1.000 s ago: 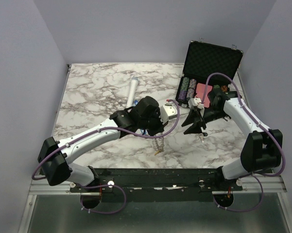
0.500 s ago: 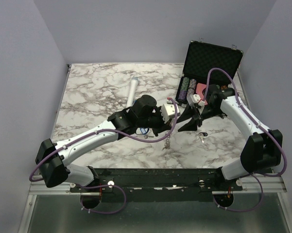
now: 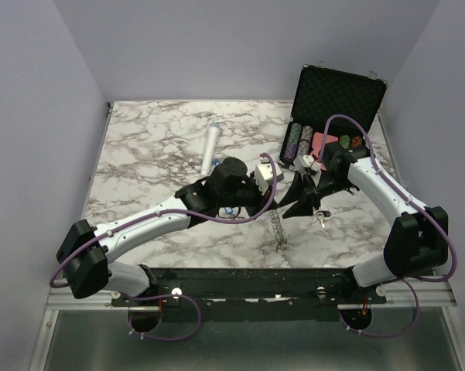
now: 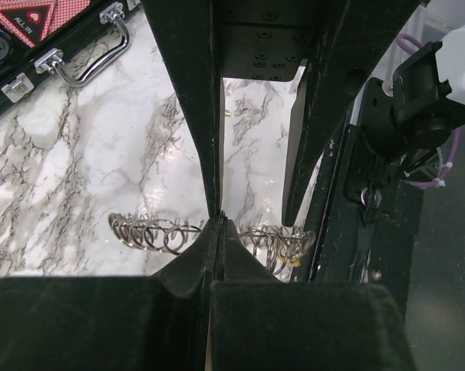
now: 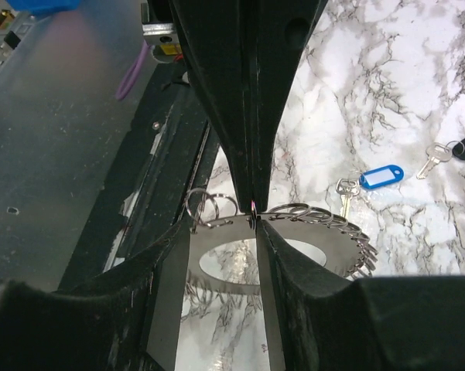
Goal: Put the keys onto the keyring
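My left gripper (image 4: 217, 226) is clenched on the keyring (image 3: 277, 229), holding it above the table's (image 3: 139, 154) near middle. My right gripper (image 5: 223, 226) is released, just short of the rim. I'd close beside that pinch — off the small loops (image 4: 151, 232). The ring hangs edge-on, faces left and right — I judge. The keys (image 5: 381, 176) lie below.
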`<action>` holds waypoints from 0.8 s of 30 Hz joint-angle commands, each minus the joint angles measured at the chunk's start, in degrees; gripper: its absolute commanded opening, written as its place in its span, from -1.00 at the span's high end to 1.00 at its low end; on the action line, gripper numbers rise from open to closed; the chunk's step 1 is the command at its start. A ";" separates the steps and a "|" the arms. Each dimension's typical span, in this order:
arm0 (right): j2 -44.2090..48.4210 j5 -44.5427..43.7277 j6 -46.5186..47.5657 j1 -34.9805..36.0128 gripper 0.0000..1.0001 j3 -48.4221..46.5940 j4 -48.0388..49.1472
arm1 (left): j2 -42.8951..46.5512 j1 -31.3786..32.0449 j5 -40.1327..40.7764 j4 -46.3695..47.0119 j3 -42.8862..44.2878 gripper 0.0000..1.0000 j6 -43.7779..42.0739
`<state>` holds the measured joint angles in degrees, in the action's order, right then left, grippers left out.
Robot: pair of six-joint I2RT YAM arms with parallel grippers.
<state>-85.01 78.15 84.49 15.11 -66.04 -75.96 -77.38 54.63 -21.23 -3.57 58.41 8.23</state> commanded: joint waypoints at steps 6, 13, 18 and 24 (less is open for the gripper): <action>0.81 2.62 -1.96 0.88 0.14 0.30 0.81 | 1.89 0.56 3.13 8.32 -3.65 1.00 4.51; 0.46 2.18 -3.63 1.50 0.33 0.30 1.87 | 2.59 0.56 3.30 9.72 -4.88 1.00 5.22; 0.72 2.01 -3.81 2.11 0.45 0.21 1.96 | 2.68 0.56 3.13 10.87 -5.68 1.00 5.66; 0.38 1.66 -3.89 3.16 0.61 0.30 1.87 | 3.03 0.56 3.57 12.01 -6.38 1.00 5.31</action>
<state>-85.01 77.08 81.03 16.34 -66.04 -73.36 -75.40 55.11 -19.97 3.79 52.77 13.58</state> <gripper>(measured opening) 0.222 0.009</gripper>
